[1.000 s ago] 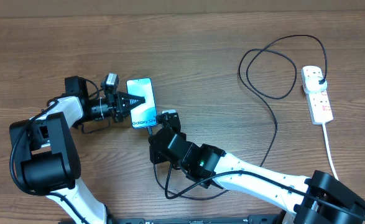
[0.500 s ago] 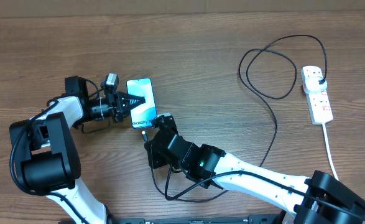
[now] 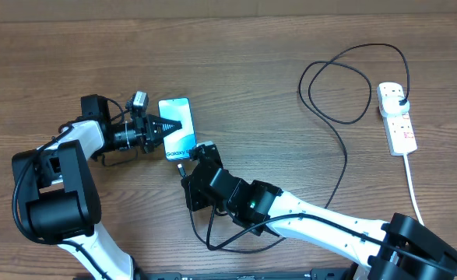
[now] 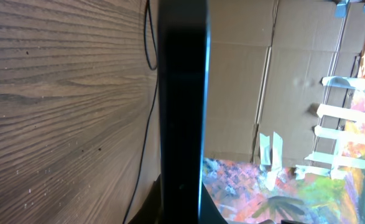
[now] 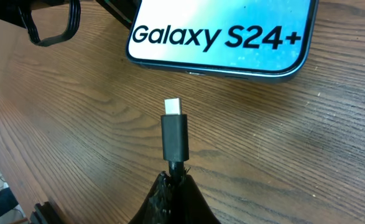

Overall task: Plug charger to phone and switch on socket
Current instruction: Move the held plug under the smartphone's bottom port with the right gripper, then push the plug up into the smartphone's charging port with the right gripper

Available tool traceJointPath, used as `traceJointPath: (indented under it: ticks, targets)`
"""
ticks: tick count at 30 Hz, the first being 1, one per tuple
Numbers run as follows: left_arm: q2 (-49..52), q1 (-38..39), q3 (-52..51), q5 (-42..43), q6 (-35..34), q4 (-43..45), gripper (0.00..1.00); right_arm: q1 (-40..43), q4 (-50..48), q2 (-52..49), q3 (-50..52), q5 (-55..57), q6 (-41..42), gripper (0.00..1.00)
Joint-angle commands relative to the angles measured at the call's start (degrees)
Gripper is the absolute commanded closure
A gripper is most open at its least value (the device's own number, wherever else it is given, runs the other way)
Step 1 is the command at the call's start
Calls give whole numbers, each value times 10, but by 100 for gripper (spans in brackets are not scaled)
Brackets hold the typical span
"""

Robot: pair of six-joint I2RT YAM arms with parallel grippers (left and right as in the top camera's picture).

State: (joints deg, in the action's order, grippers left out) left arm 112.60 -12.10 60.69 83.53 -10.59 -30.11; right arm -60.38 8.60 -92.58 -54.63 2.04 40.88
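Right now, in the right wrist view, our right gripper (image 5: 173, 190) is clenched on the charger (image 5: 175, 134), whose tip points to 12 o'clock at the phone (image 5: 219, 34); the phone's bottom edge lies just beyond, not touching, its port we judge slightly toward 1 o'clock. Overhead, our left gripper (image 3: 170, 126) clamps the phone from 9 o'clock, the phone's long axis running 12 to 6. The socket (image 3: 398, 120) lies well apart at 3 o'clock

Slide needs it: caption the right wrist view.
Right jaws hold thin black charger cable, connector tip just short of lit light-blue rectangular phone.
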Motion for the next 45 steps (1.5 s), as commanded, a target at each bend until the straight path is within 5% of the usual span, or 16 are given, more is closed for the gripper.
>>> traceJointPath:
  ticks: [1, 45]
  targets:
    - [-13, 3, 2, 16, 3, 2, 96, 0, -6, 14, -2, 18, -2, 96]
    - [-13, 5, 2, 21, 2, 2, 96, 20, -43, 11, -2, 44, 21, 96]
